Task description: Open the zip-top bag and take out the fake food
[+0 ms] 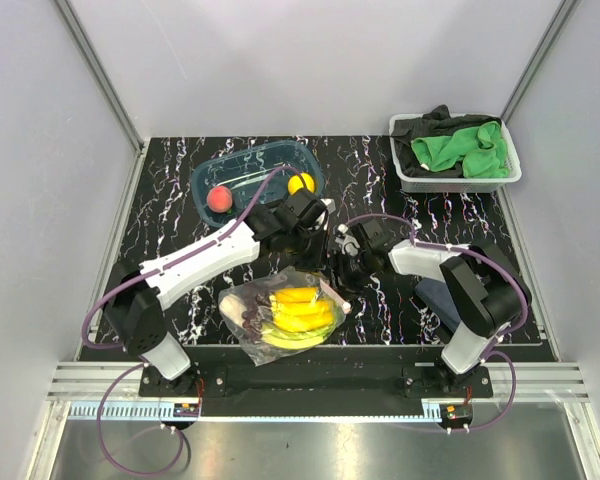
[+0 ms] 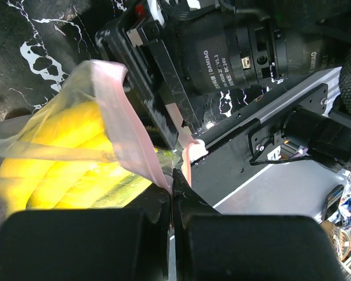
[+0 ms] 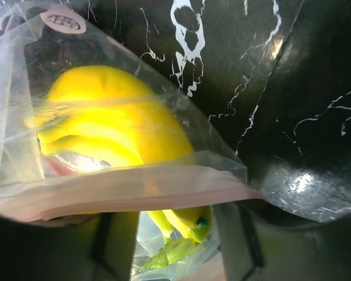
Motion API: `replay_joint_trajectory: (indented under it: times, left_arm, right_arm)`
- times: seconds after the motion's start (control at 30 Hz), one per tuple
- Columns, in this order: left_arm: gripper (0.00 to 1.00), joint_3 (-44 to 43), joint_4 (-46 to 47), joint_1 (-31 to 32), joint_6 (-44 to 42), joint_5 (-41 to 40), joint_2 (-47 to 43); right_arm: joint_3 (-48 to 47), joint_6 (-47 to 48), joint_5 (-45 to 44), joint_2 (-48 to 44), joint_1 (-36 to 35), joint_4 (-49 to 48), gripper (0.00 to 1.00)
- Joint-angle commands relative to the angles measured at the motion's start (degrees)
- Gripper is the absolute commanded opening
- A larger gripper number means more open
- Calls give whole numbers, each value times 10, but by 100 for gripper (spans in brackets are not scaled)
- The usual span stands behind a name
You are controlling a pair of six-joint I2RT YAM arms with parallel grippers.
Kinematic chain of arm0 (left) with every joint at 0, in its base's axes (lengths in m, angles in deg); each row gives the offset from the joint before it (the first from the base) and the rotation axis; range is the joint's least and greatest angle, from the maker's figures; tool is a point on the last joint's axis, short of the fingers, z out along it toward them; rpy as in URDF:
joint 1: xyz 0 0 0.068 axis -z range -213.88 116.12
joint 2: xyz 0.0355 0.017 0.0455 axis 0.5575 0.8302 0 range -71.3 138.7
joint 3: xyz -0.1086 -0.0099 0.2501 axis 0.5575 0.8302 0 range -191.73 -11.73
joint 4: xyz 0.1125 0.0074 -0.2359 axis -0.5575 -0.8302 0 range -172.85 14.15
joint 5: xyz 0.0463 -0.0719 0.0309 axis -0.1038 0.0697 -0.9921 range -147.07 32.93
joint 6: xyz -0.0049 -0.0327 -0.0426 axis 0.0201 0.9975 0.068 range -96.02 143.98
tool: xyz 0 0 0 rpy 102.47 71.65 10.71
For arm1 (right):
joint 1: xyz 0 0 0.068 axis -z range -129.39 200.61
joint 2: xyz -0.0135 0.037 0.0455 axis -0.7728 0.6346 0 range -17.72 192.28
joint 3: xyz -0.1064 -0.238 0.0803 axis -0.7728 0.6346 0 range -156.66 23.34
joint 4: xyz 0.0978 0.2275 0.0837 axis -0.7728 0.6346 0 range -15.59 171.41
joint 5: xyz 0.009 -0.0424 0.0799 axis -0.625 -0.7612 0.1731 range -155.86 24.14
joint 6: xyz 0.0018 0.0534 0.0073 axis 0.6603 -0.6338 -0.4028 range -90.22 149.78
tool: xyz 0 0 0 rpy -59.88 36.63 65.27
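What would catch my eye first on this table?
The bright yellow banana bunch inside the clear zip-top bag at the front centre of the table. Behind it, a blue-tinted tray holds a red peach and a yellow lemon, and a white basket of green and black cloths sits at the back right.

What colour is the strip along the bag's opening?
Pale pink; the zip strip shows best in the right wrist view.

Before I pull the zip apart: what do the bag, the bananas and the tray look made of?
Bag: thin clear plastic film, glossy and creased, with a duller pink zip strip.
Bananas: smooth moulded plastic by their even yellow sheen, probably hard.
Tray: rigid-looking see-through plastic, blue-tinted, with a shiny rim.
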Motion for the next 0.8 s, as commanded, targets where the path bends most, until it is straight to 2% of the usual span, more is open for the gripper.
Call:
replay_joint_trajectory:
  times: [0.0,0.13,0.27,0.5,0.53,0.7,0.77]
  left_arm:
    - [0,-19,32,7,6,22,8]
    - [0,-16,34,10,8,20,9]
    - [0,1,34,10,11,8,-6]
    - [0,28,37,10,18,-4,-22]
    - [0,31,38,10,18,-7,-24]
    - [0,40,41,12,24,-4,-35]
    - [0,43,41,14,25,-6,-39]
  right_arm:
    - [25,-21,24,4,-7,-62,62]
    - [22,-24,27,18,-7,-73,56]
    - [11,-38,36,-23,-8,-54,47]
    - [-42,-55,36,-95,-8,6,21]
    - [-50,-55,37,-97,-8,12,13]
    - [-96,-52,20,-101,-8,39,1]
    - [-117,-37,5,-90,-9,78,0]
